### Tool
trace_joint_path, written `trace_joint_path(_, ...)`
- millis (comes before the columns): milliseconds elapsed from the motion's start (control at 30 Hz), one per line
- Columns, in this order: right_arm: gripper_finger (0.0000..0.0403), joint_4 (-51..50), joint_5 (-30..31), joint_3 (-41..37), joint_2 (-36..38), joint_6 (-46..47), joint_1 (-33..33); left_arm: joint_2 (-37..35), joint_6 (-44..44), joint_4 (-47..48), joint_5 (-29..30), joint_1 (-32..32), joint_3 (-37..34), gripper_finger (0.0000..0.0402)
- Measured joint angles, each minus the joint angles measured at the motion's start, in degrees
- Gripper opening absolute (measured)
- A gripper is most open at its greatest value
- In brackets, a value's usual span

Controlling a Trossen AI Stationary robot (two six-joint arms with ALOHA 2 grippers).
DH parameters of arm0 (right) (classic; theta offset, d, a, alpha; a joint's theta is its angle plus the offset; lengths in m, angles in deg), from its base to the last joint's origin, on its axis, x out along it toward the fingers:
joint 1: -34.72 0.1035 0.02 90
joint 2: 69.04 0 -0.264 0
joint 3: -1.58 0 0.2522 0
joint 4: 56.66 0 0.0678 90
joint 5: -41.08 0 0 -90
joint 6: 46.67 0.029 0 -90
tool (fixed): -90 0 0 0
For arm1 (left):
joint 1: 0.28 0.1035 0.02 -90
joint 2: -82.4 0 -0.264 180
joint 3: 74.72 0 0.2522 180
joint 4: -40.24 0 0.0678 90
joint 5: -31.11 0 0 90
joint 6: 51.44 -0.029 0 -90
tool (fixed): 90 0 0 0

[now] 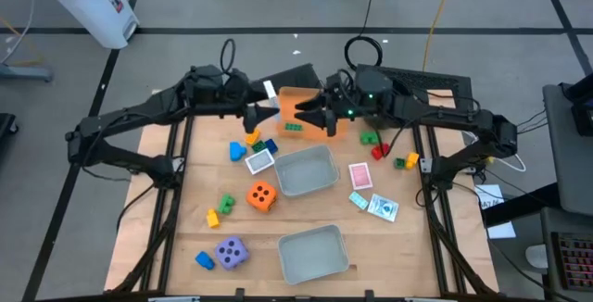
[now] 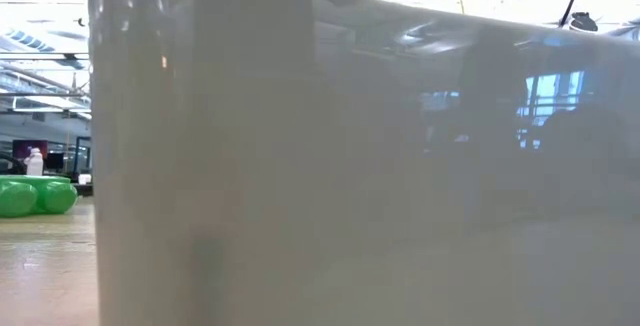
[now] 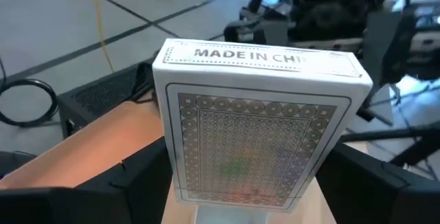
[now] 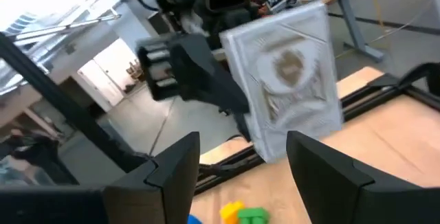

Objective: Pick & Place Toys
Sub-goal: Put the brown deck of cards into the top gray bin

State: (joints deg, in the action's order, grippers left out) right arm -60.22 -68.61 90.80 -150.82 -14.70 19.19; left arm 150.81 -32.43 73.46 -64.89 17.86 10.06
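Left fingers hold a white card box above the orange tray; right fingers wait nearby, parted, empty. Next likely move: pass it to the right fingers.

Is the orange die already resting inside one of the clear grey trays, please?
No. In the high view the orange die sits on the bare wooden table, to the left of the nearer grey tray and outside its rim.
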Motion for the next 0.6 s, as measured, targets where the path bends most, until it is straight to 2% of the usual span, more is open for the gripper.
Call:
trace_joint_path(133,0.0210,-0.7,0.0,0.0,0.0,-6.7,0.8,1.4,0.1,0.1,-0.8,-1.3,0.0,0.0313)
trace_joint_path(267,0.0210,-0.7,-0.1,0.0,0.0,-12.4,1.0,2.3,1.3,0.1,-5.4,-1.5,0.0,0.0327)
trace_joint_path(467,0.0210,-0.9,-0.2,0.0,0.4,-16.2,0.9,2.4,3.9,2.0,-12.9,-1.3,0.0,0.0302)
trace_joint_path(600,0.0210,-0.9,-5.7,0.0,1.3,-23.1,1.0,2.4,7.1,3.2,-20.5,-1.2,0.0,0.0302)
